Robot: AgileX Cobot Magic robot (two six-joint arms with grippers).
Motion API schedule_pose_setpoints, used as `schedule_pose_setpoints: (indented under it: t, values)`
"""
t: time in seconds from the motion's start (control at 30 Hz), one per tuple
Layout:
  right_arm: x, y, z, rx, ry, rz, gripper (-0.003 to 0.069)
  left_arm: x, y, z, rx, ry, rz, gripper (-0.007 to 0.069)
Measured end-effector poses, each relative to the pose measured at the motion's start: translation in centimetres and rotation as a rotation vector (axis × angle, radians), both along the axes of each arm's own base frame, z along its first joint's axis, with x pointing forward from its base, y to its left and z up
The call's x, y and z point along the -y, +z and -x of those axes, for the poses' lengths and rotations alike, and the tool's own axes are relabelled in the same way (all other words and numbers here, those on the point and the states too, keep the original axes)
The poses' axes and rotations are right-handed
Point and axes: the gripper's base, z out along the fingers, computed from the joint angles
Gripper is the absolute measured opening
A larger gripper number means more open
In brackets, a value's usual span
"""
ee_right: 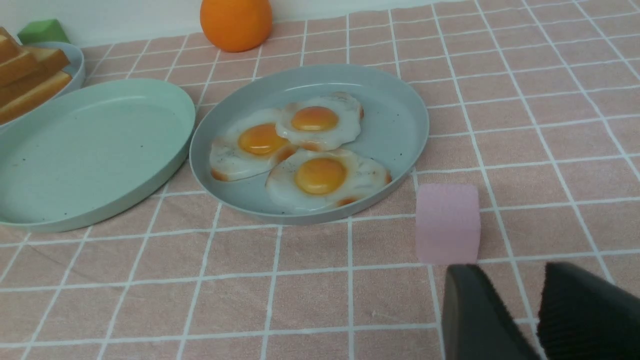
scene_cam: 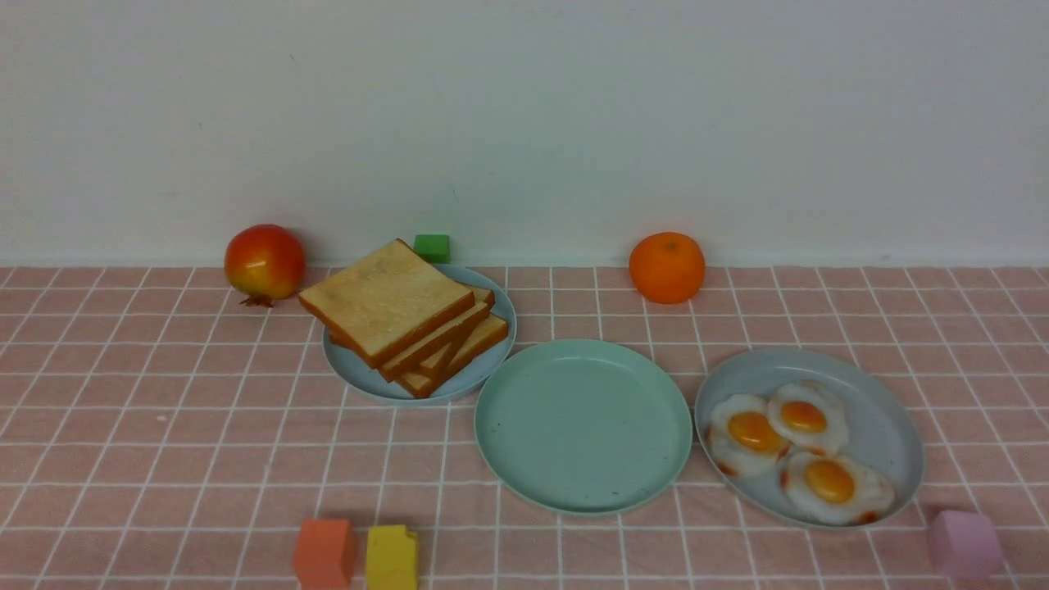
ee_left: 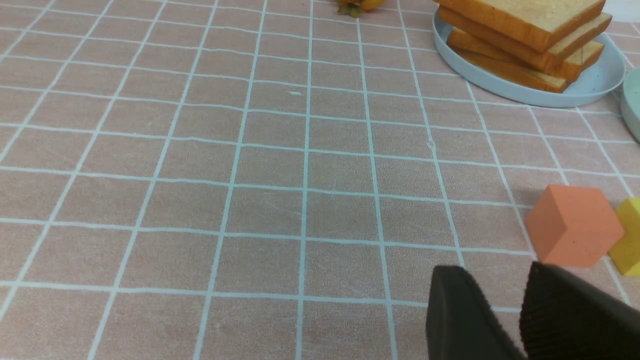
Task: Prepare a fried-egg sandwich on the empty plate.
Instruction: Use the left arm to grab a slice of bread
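Observation:
The mint-green plate lies bare at the table's middle, also seen in the right wrist view. To its left, several toast slices are stacked on a small pale blue plate. To its right, three fried eggs lie on a blue-grey plate. Neither gripper shows in the front view. My left gripper hovers open and holds nothing over the cloth near an orange cube. My right gripper is open and holds nothing, just short of a pink cube.
A pomegranate, a green cube and an orange stand along the back wall. An orange cube and a yellow cube sit at the front edge, a pink cube at front right.

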Motion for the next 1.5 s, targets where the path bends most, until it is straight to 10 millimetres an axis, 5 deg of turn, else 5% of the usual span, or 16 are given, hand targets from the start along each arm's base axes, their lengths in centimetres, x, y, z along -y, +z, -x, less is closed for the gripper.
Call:
schedule_pose_setpoints:
  t: [0.57,0.9,1.13,1.5]
  values:
    - [0.0,0.1,0.0,0.014,0.001,0.004,0.0239,0.1,0.1,0.0,0.009,-0.003,0.041,0.0240]
    - [-0.2,2.6,-0.4,0.304,0.025,0.019,0.0239,0.7,0.3,-0.1,0.040,-0.011,0.241,0.0240]
    - [-0.2,3.0,-0.4,0.339,0.013,-0.093,0.0239,0.7,0.3,-0.1,0.045,-0.010,0.248,0.0240]
    - [-0.3,3.6,-0.4,0.400,0.017,-0.178,0.0239,-0.2,3.2,-0.4,0.367,0.078,0.599,0.0240]
